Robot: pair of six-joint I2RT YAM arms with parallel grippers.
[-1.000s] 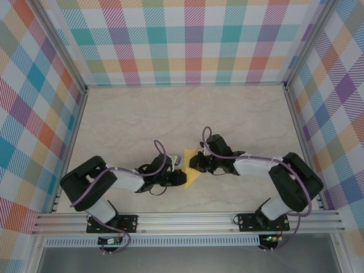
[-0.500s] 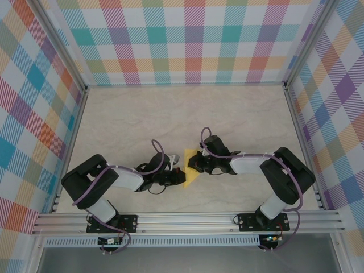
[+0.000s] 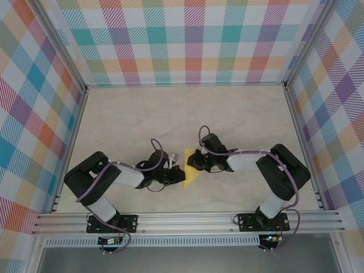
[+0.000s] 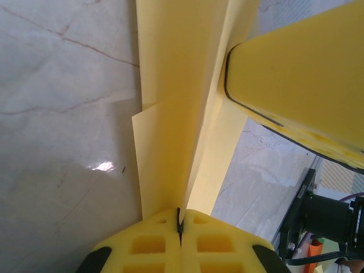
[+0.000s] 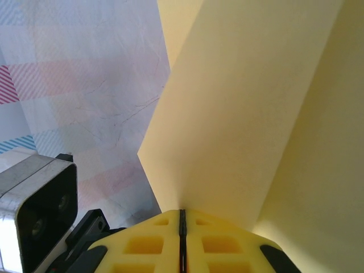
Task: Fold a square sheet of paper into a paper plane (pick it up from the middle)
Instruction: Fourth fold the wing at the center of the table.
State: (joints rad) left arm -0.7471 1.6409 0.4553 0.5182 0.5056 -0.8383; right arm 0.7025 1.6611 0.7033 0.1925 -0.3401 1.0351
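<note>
The square sheet of paper (image 3: 191,169) is yellow and folded, held just over the marble table between my two grippers at the centre. My left gripper (image 3: 181,174) is shut on its lower left edge. In the left wrist view the sheet (image 4: 176,114) rises from the pinched jaws (image 4: 180,219) with a long crease, and the right gripper's yellow finger (image 4: 301,79) presses its far side. My right gripper (image 3: 194,161) is shut on the upper right edge. In the right wrist view the paper (image 5: 250,108) fans out from the closed jaws (image 5: 182,215).
The marble tabletop (image 3: 170,114) is bare behind the grippers. Checked walls stand on three sides, with an aluminium rail (image 3: 187,219) along the near edge. The left arm's wrist camera (image 5: 40,210) sits close beside the right gripper.
The right arm has drawn in to the left, its elbow swinging inward. The left gripper has stayed in place. Both grips on the paper have held.
</note>
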